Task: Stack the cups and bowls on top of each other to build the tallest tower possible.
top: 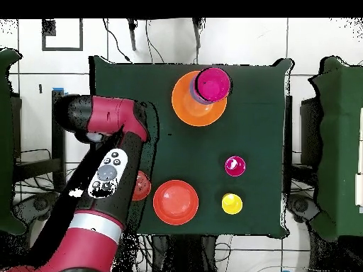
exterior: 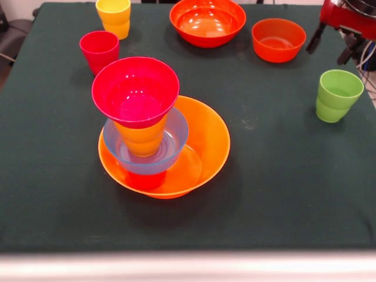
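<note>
Dark green cloth covers the table (exterior: 282, 176), which stands on a pale tiled floor in the overhead view. The tower (exterior: 150, 132) already has four visible tiers: the wide orange bowl (exterior: 205, 138) at the base, a light blue bowl (exterior: 176, 132) in it, an orange cup (exterior: 141, 138) standing in that, and a magenta bowl (exterior: 135, 91) on top. Something red shows under the blue bowl, possibly another cup, though the view through the plastic is too poor to be sure.

Only part of the gripper (exterior: 346, 41) shows at the front view's upper right corner, and in the overhead view the arm's bulk covers it, but its fingers are spread open; nothing appears to hang from it. The tower stands well apart from the gripper, across the table and toward the camera's side.

Five pieces remain loose. The green cup (exterior: 336, 95) is nearest, just below the gripper in the front view. The orange-red bowl (exterior: 278, 40) sits beside the gripper, the large red-orange bowl (exterior: 207, 22) just past that. The yellow cup (exterior: 113, 17) and crimson cup (exterior: 99, 50) lie farthest from it, along the far edge.

By my judgement the build is about half done. A cup would logically go next inside the magenta bowl, and the green one is closest.
</note>
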Robot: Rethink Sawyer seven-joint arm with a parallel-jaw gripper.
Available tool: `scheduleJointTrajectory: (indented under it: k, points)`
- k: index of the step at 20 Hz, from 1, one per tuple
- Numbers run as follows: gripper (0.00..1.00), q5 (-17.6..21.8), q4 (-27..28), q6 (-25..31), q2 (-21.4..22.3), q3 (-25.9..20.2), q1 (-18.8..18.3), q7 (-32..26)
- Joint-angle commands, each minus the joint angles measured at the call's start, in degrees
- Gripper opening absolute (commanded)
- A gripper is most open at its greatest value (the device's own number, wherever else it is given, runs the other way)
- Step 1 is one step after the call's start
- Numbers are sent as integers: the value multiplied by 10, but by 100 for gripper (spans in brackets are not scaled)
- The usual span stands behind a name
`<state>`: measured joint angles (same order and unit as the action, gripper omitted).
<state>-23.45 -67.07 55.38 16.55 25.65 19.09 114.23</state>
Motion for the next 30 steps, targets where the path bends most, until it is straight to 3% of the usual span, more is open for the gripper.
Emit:
scheduleJointTrajectory:
  k: [1, 11, 30]
  points:
    - [100, 11, -69, -70, -8, -69, 6, 83]
    - [100, 10, -75, -137, -41, -80, 11, 94]
    - [100, 1, -113, -183, -45, -95, 32, 98]
